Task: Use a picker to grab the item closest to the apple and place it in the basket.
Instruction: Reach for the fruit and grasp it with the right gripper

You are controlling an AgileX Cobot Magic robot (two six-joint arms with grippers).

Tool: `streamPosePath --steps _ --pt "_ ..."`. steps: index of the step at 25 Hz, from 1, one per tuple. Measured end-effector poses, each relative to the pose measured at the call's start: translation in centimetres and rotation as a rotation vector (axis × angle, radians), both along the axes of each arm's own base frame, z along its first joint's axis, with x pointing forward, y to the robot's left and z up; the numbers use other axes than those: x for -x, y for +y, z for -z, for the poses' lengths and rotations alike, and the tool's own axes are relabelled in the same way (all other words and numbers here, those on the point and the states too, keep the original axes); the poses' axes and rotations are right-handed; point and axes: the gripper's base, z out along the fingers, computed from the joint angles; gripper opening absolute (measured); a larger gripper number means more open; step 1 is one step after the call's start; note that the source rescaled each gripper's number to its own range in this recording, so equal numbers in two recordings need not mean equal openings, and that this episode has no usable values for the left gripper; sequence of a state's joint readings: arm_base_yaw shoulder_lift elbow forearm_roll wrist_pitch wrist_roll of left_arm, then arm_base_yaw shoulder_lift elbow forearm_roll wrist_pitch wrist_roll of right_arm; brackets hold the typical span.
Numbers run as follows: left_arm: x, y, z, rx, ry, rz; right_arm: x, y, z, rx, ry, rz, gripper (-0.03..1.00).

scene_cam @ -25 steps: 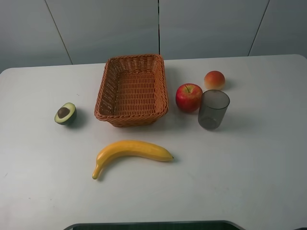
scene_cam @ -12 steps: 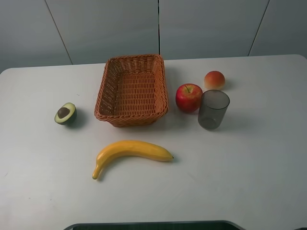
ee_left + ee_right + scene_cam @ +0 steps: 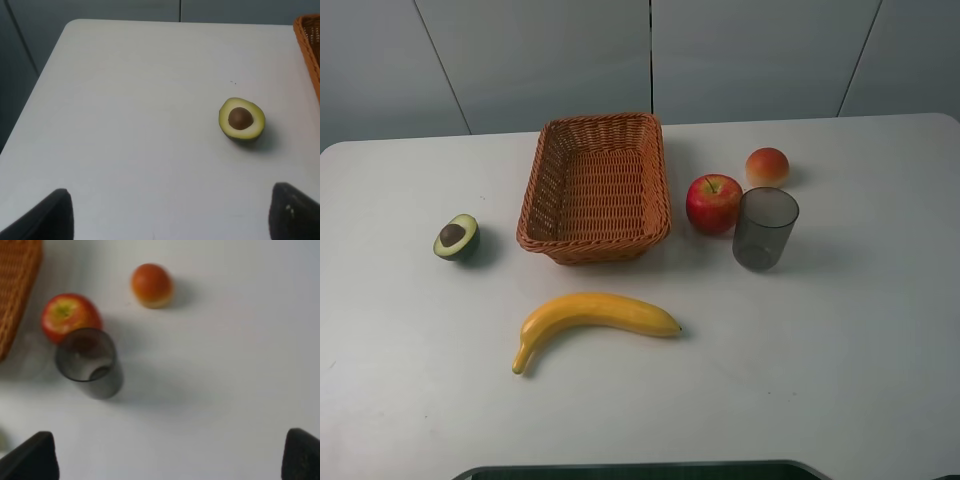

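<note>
Seen from the high camera, a white table [image 3: 840,380] fills most of the frame below a grey panelled wall [image 3: 520,60]. A brown woven basket [image 3: 543,190], rectangular, sits in the upper middle of the frame. A red apple [image 3: 714,203] lies just to the right of the basket, with a narrow strip of table between them. A grey see-through cup [image 3: 765,235] stands upright at the apple's lower right, right beside it; in this view its rim meets the apple's edge, and whether the two truly touch cannot be told. A round orange-red fruit [image 3: 767,167] lies at the apple's upper right, near it but with a small gap. At the left middle of the frame, well apart from the rest, an avocado half [image 3: 457,237] lies with its cut face and brown pit turned upward. A yellow banana [image 3: 592,318] lies in the lower middle, below the basket, its stalk end pointing to the lower left.

In the left wrist view the left gripper [image 3: 172,215] is spread wide and grips nothing; its two dark fingertips [image 3: 52,217] sit far apart, with the avocado half on the table beyond them. In the right wrist view the right gripper [image 3: 166,457] is likewise spread wide and grips nothing, with the cup, the apple and the orange-red fruit on the table beyond it; here the cup overlaps the apple.
</note>
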State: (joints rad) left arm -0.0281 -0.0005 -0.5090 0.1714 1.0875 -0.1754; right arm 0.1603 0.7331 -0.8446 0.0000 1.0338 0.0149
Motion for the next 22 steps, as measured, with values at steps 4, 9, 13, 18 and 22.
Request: streamPosePath --steps 4,9,13,18,22 --pt "0.0 0.0 0.0 0.0 0.0 0.0 -2.9 3.5 1.5 0.058 0.056 -0.207 0.96" --pt "0.0 0.0 0.0 0.0 0.0 0.0 -5.4 8.0 4.6 0.149 0.171 -0.41 0.96" --pt "0.0 0.0 0.0 0.0 0.0 0.0 -6.9 10.6 7.6 0.254 0.259 -0.568 0.96" --pt "0.0 0.0 0.0 0.0 0.0 0.0 -8.3 12.7 10.3 0.34 0.277 -0.744 0.96" --pt "0.0 0.0 0.0 0.0 0.0 0.0 -9.4 13.7 12.0 0.398 0.327 -0.836 0.96"
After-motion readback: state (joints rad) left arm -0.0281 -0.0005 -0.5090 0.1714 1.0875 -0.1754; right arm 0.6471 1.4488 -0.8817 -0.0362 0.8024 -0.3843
